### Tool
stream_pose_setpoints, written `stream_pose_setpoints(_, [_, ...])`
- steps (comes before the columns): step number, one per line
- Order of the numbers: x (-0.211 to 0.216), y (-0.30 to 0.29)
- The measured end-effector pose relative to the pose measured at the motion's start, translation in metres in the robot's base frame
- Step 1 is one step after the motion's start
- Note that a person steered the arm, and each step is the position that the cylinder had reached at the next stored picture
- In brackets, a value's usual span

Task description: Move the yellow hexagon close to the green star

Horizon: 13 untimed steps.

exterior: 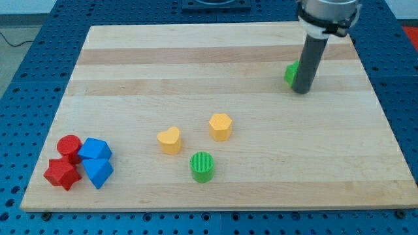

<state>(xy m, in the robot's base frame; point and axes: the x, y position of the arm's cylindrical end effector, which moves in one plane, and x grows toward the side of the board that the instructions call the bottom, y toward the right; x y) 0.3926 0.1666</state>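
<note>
- Red blocks: two sit touching at the view's bottom left of the tabletop, one rounder behind, one star-like in front. They are well clear of any likely route.
- Blue blocks: two more, touching each other and the red pair. Same cluster, no part in the task.
- Yellow heart: just left of the hexagon and slightly lower. A push begun too far left could catch this one instead and carry the wrong yellow block.
- Green cylinder: below the heart and hexagon, near both. If my tip comes round low to get behind the hexagon, it could clip it.
- Yellow hexagon: the task's block, near the tabletop's middle, apart from its neighbours and well apart from the star. It has to go up and to the right; an off-centre push would probably spin it off line.
- Green star: upper right, mostly hidden by the rod, so its shape is hard to confirm.
- My tip: planted just to the star's right, touching or nearly so; I cannot tell which. Leaving carelessly could shove the star away and shift the target. There is no pincer, so nothing opens or holds; the rod only pushes.
- Judgement: the hexagon looks untouched and the approach is not yet made.
</note>
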Motion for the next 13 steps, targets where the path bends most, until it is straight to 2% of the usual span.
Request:
stream_pose_setpoints(1, [0.028, -0.001])
stream_pose_setpoints(2, [0.042, -0.051])
stream_pose_setpoints(3, [0.021, -0.143])
stream_pose_setpoints(4, [0.030, -0.229])
stream_pose_setpoints(5, [0.082, -0.263])
stream_pose_setpoints(6, [0.091, -0.225])
stream_pose_setpoints(7, [0.091, -0.156])
stream_pose_setpoints(8, [0.096, -0.145])
stream_pose_setpoints(9, [0.128, -0.183])
stream_pose_setpoints(10, [0.147, -0.163])
stream_pose_setpoints(12, [0.060, -0.051])
stream_pose_setpoints(13, [0.068, -0.065])
